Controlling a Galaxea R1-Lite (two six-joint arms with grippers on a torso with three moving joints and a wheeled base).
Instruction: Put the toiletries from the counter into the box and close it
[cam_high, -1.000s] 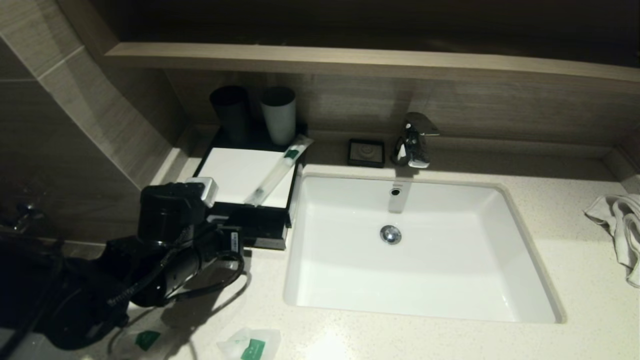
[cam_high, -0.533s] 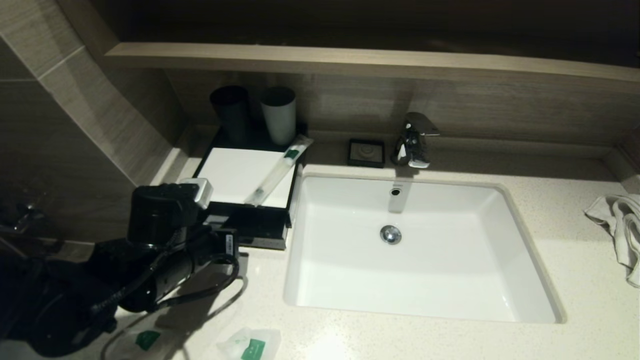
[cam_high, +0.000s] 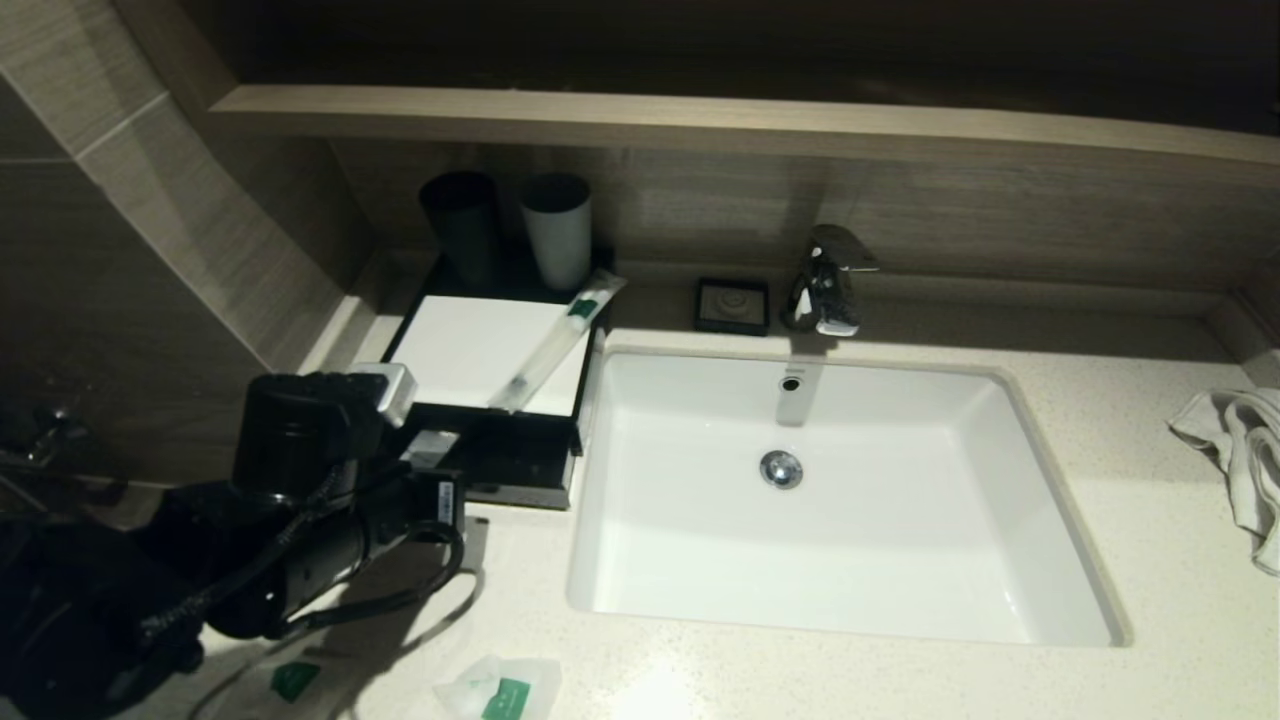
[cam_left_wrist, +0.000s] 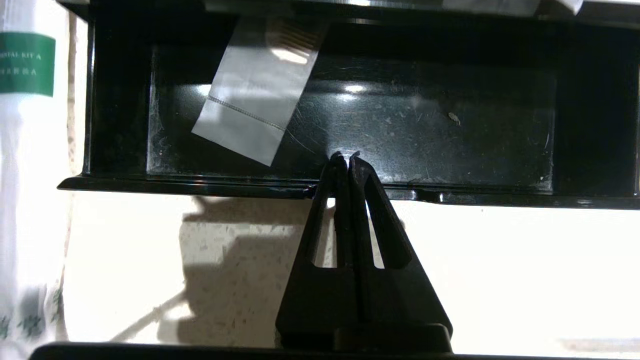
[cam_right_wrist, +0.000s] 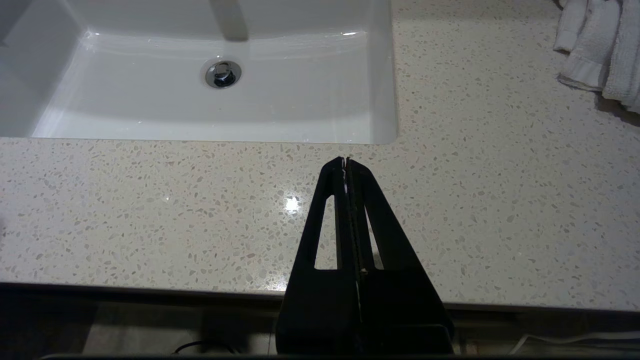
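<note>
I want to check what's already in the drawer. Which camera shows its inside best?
The left wrist view: it looks straight into the open drawer, where one pale packet lies. The head view shows only part of the drawer's inside beside the left arm. The right wrist view misses it.

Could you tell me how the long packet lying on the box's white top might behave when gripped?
The long packet looks thin and translucent, so probably light and somewhat floppy. Its glossy film may slip. It lies flat, so rolling seems unlikely.

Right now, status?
Left pincer shut at the open drawer rim. Right pincer shut, parked. Two pouches on the counter.
</note>
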